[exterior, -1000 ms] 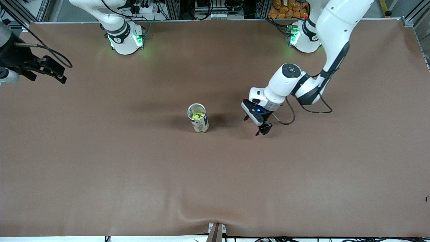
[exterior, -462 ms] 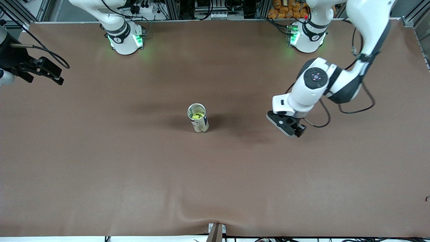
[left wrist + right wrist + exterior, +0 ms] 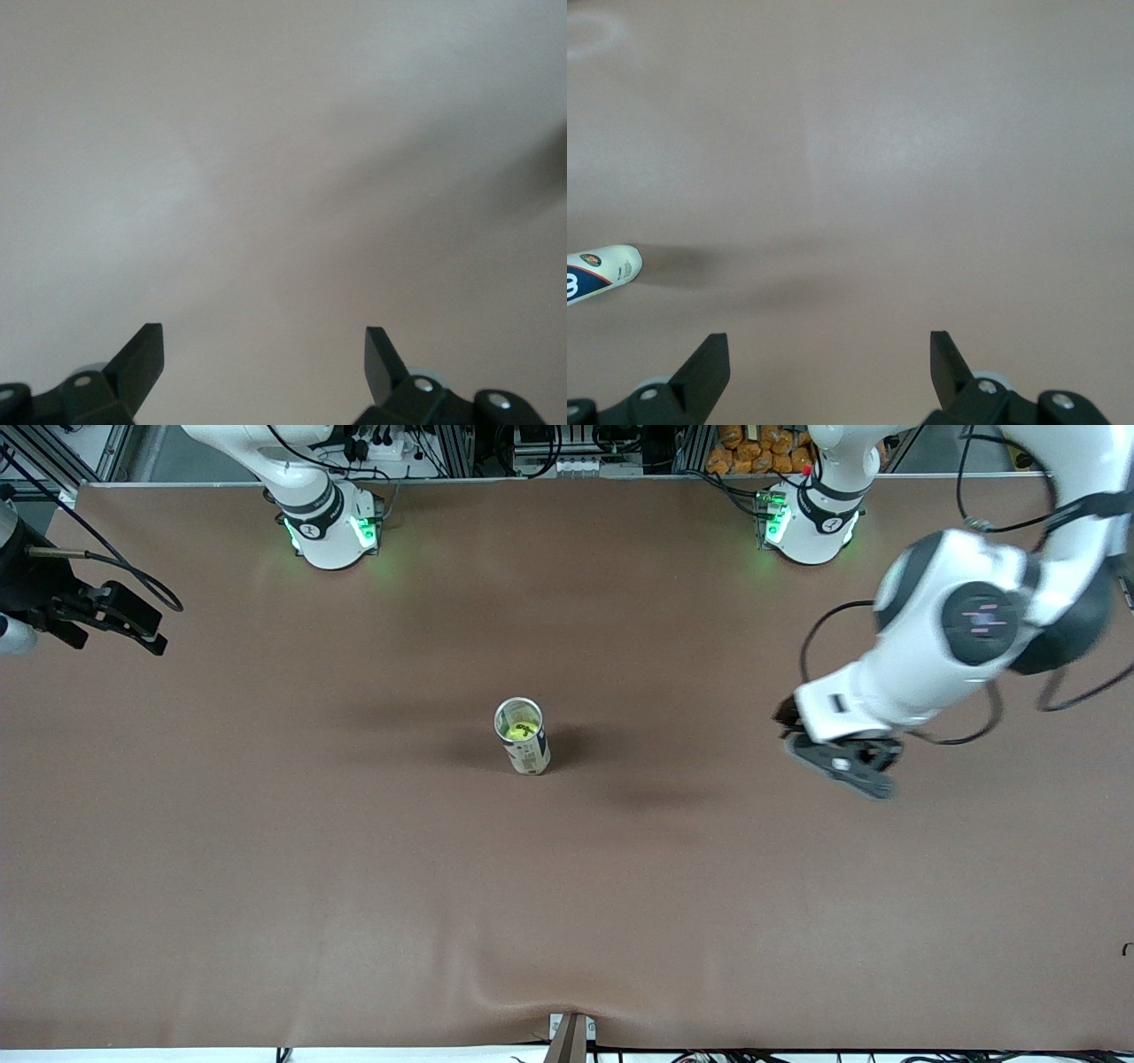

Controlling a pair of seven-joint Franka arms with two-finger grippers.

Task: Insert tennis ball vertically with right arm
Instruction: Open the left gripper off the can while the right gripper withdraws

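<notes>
Right gripper (image 3: 146,631): jaws spread wide, nothing between them, up over the table (image 3: 354,868) at the edge of the right arm's end. Clock face centred on the can (image 3: 530,755), 12 o'clock toward the robots' bases: sits between 9 and 10 o'clock, well apart from the can. In the right wrist view, both black fingers apart with bare brown surface between them (image 3: 830,354), and the can (image 3: 602,270) off at the frame's edge.

Tennis ball (image 3: 521,730): yellow-green, down inside the can, seen through its open top. Can upright near the middle of the table, touched by neither gripper.

Left gripper (image 3: 850,766): at about 3 o'clock from the can, well apart, up over bare table toward the left arm's end. Jaws wide and empty in the left wrist view (image 3: 264,350), only table beneath.
</notes>
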